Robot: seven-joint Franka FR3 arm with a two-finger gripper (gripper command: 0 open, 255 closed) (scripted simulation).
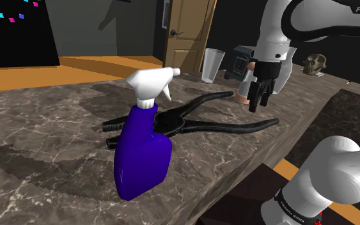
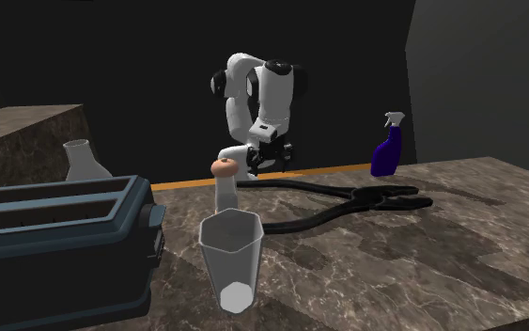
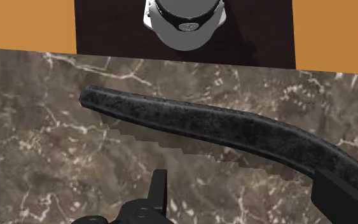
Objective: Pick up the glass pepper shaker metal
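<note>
The gripper [image 1: 259, 101] hangs open and empty above the pliers' [image 1: 180, 121] handle, by the counter's [image 1: 44, 121] stand-side edge. The pepper shaker [image 2: 225, 188] stands upright beside it, toward the toaster [image 2: 55, 235] end. 1 finger clipping its top could topple it.

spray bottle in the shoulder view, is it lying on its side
No, the blue spray bottle stands upright on the marble counter, with its white trigger head on top.

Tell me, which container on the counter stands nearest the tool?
The shaker with the orange-brown cap, right beside the tool; the clear cup and blue spray bottle stand farther off.
</note>
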